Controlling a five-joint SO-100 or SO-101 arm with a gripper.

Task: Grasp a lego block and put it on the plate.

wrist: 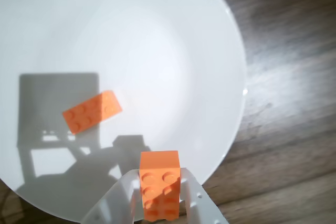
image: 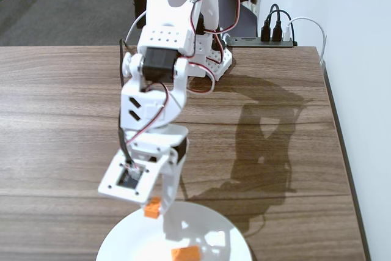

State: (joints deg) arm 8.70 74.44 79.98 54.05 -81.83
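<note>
Claw [wrist: 160,203] is clamped on a lego block [wrist: 159,184], fingers tight against its two long sides, studs facing the wrist camera. In the wrist view the block sits at the bottom centre, held above the near edge of the plate [wrist: 157,30]. In the fixed view the same block [image: 152,209] shows as a small orange bit under the arm's [image: 165,59] lower end, just over the plate's [image: 122,239] far rim, not touching it.

Second brick [wrist: 92,110] lies flat on the plate, studs up, angled, left of centre in the wrist view, inside the arm's shadow. Well apart from the held block. In the fixed view that brick [image: 186,253] is at the bottom edge.

Plate is white and round, and sits on a dark wood-grain counter [image: 61,120]. Only its top part shows in the fixed view; the wrist view shows most of it, cropped at left.

Arm base stands at the far side of the counter, with a power strip [image: 263,42] behind it, black and white plugs in.
</note>
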